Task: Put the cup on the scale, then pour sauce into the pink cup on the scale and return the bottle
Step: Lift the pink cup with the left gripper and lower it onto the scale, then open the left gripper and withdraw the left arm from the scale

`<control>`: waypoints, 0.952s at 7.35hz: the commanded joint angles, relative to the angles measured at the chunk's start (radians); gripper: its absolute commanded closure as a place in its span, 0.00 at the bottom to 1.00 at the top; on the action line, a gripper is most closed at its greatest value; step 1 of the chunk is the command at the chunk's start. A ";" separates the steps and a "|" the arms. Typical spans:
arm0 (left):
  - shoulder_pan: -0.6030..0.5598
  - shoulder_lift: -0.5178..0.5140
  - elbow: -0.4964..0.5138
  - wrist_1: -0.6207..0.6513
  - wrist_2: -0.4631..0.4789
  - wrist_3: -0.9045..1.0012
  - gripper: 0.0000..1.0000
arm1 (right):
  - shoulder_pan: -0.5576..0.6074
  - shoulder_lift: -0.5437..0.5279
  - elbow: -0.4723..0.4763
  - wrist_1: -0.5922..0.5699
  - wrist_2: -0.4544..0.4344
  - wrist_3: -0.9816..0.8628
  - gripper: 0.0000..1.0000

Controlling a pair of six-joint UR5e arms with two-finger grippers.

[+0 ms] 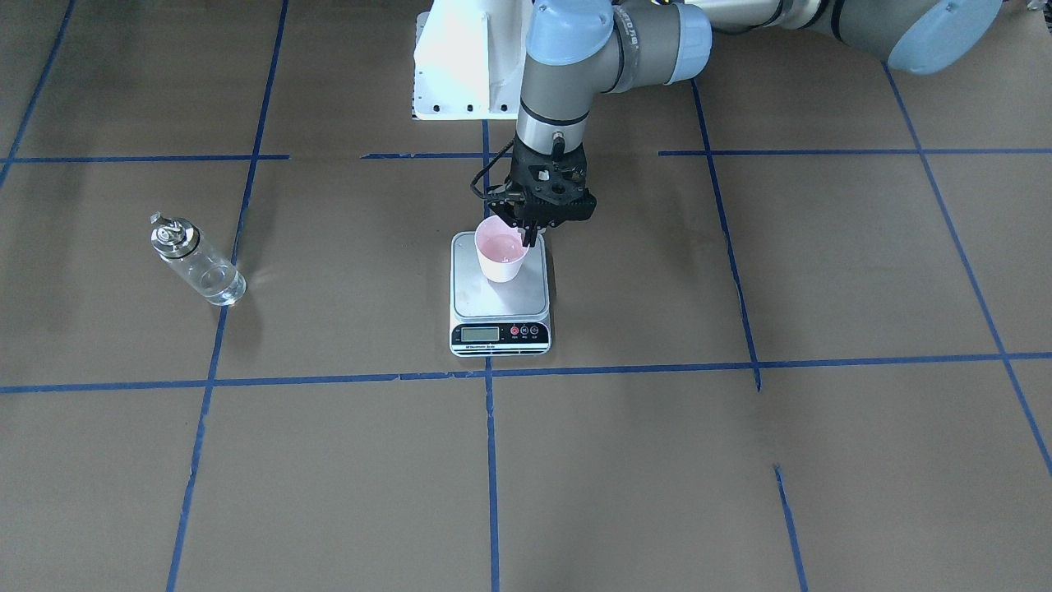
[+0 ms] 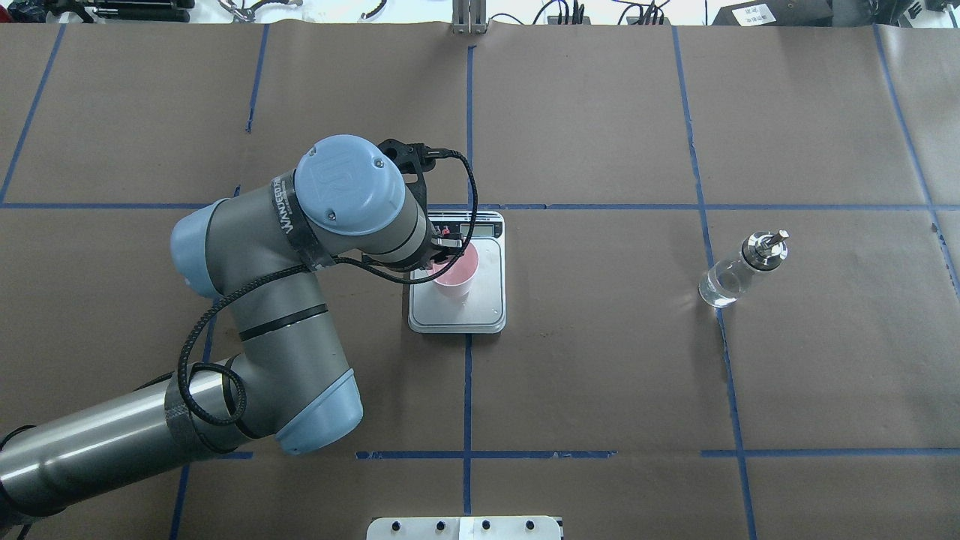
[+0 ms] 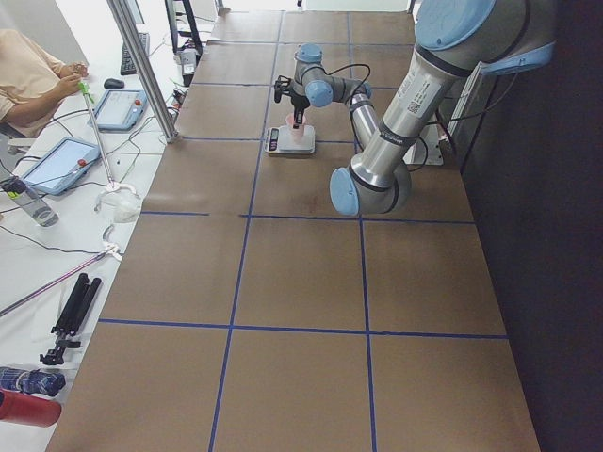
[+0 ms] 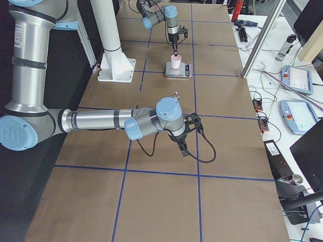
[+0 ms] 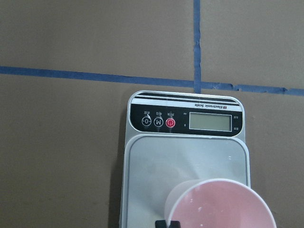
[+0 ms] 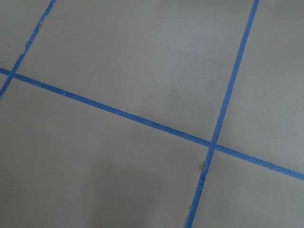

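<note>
Left gripper (image 1: 527, 235) on the cup (image 1: 501, 255) atop the scale (image 1: 493, 304); bottle (image 1: 197, 265) off to the side.

The pink cup stands upright on the scale's platform, on the half away from the display. The left gripper comes down from above, its jaws narrow and pinching the cup's rim on the side farthest from the bottle. The bottle stands on the table (image 1: 740, 460) well apart from the scale, to the robot's right of it. The right gripper (image 4: 183, 148) hangs over the table just beyond the bottle from the scale. Only a side view shows it, so I cannot tell how its jaws stand.
</note>
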 commanded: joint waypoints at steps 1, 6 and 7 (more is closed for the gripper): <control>0.001 0.008 -0.004 -0.011 0.000 0.003 0.31 | 0.000 0.000 0.000 0.000 0.000 0.000 0.00; -0.135 0.222 -0.433 0.188 -0.009 0.352 0.00 | -0.001 -0.001 0.148 -0.003 0.034 0.219 0.00; -0.212 0.319 -0.478 0.189 -0.011 0.455 0.00 | -0.021 -0.003 0.176 -0.005 0.035 0.268 0.00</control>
